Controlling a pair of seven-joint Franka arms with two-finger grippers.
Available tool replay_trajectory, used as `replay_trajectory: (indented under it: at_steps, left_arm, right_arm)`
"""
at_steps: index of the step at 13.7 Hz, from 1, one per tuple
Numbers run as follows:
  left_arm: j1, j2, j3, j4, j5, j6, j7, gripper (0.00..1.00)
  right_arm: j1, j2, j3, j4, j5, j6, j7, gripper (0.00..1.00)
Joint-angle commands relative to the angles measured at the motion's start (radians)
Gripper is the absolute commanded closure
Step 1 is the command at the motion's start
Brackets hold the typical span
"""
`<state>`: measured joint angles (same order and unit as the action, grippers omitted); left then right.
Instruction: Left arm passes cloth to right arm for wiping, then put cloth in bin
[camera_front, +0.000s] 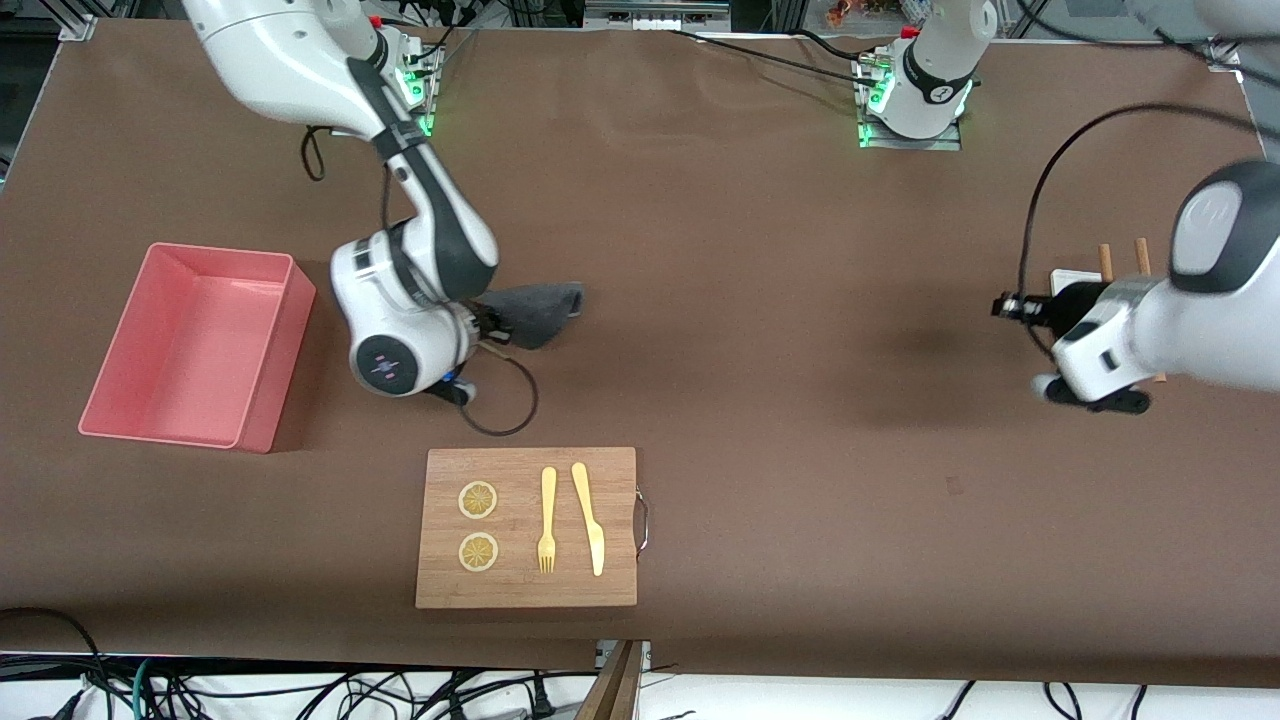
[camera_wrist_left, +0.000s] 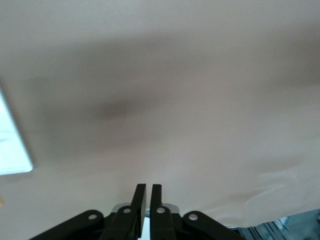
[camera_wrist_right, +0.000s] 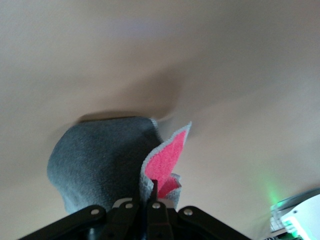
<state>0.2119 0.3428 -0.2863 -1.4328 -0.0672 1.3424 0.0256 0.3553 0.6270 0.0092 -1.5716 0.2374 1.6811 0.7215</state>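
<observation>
Front view: brown table (camera_front: 760, 300) carrying a pink bin (camera_front: 270, 390) at the right arm's end and a wooden cutting board (camera_front: 525, 585) nearer the camera. Right gripper (camera_wrist_right: 144, 197) pinched on the grey cloth (camera_front: 540, 305), beside the bin. Left gripper (camera_wrist_left: 148, 192) closed, empty, moving over the left arm's end

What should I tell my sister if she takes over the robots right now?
Right gripper: shut on the cloth, which hangs from it over the table beside the bin.
Left gripper: shut, holding nothing, moving over the left arm's end of the table.
Done: the cloth has gone to the right arm.
Left: whether the wiping is finished cannot be told; the cloth is not yet in the bin.
Also there: a cutting board with a fork, a knife and two lemon slices, nearer the front camera.
</observation>
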Motion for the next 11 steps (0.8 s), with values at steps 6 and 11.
replay_trajectory:
  at_steps: [6, 11]
  left_arm:
    - [0.012, -0.489, -0.001, -0.571, 0.079, 0.395, 0.092, 0.0]
    - [0.015, -0.371, 0.012, -0.388, 0.093, 0.399, 0.088, 0.0]
  right_arm:
    - [-0.19, -0.03, 0.006, -0.001, -0.134, -0.1, -0.361, 1.0]
    - [-0.185, -0.03, 0.009, -0.001, -0.221, -0.086, -0.444, 1.0]
